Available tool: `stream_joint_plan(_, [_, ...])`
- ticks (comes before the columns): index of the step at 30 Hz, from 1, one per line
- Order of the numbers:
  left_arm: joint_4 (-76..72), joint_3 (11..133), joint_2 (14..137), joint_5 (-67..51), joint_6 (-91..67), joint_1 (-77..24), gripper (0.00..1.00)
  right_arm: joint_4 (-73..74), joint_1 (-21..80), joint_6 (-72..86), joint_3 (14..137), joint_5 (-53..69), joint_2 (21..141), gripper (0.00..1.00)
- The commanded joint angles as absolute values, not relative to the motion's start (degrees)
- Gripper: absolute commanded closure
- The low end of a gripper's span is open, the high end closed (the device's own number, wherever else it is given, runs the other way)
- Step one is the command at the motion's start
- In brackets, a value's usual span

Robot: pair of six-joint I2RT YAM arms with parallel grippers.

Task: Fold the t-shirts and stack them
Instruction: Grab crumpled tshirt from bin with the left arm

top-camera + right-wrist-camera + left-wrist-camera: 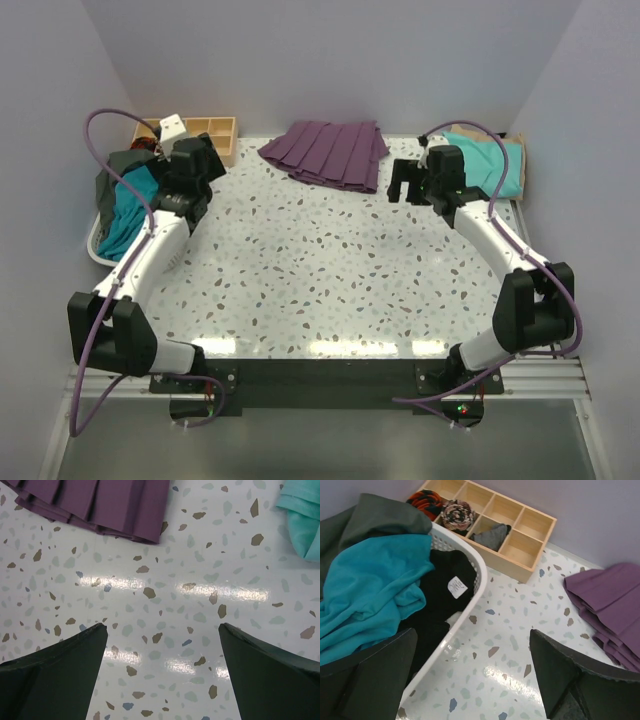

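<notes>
The deep teal-blue t-shirt [128,212] lies crumpled in a white basket [98,245] at the table's left edge; in the left wrist view it [367,592] fills the left side. The mint-green t-shirt [488,163] lies folded at the back right on a tan one [516,140]; its corner [305,522] shows in the right wrist view. My left gripper [205,160] is open and empty beside the basket rim [470,600]. My right gripper [405,180] is open and empty above bare table, left of the mint shirt.
A purple pleated garment [330,152] lies at the back centre, also in the wrist views [607,600] [100,502]. A wooden compartment tray [205,135] with rolled items stands at the back left [505,530]. Dark grey and black clothes [442,592] share the basket.
</notes>
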State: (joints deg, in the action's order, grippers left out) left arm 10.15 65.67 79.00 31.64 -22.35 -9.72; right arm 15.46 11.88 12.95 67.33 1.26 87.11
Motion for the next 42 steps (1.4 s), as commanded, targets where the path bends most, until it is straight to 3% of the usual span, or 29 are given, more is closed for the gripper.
stream_joint_plan(1, [11.33,68.20,79.10,42.60,-26.26,-8.96,0.00,16.26,11.95,11.69,68.73,2.11,87.27,0.01])
stream_joint_plan(5, [10.28,66.27,80.33,52.28,-27.15,-8.44,0.00,15.65,11.95,12.21,68.47,3.24,88.33,0.01])
stream_joint_plan(9, [19.86,71.45,84.54,43.79,-35.59,1.11,0.00,16.25,11.95,12.92,69.60,4.83,90.69,0.01])
stream_joint_plan(10, [19.69,71.19,85.25,42.20,-34.90,2.36,0.11,17.74,11.95,12.83,69.96,4.49,90.79,0.01])
stream_joint_plan(13, [19.77,69.97,87.36,42.71,-35.94,4.39,0.19,17.67,11.95,12.31,69.44,1.50,90.09,0.01])
stream_joint_plan(19, [24.16,71.10,91.49,49.03,-38.32,5.54,0.14,17.75,11.95,12.31,68.81,1.40,88.77,0.01])
stream_joint_plan(36, [24.44,71.28,102.30,45.18,-36.57,13.62,0.14,15.56,11.87,14.41,67.32,5.36,89.91,0.01])
stream_joint_plan(39, [23.91,71.80,103.36,44.30,-35.69,13.62,0.24,15.47,11.95,14.68,67.67,5.62,90.53,0.01])
stream_joint_plan(42, [23.12,71.72,103.01,42.45,-35.07,13.71,0.62,15.38,11.95,14.85,67.94,6.15,91.49,0.01])
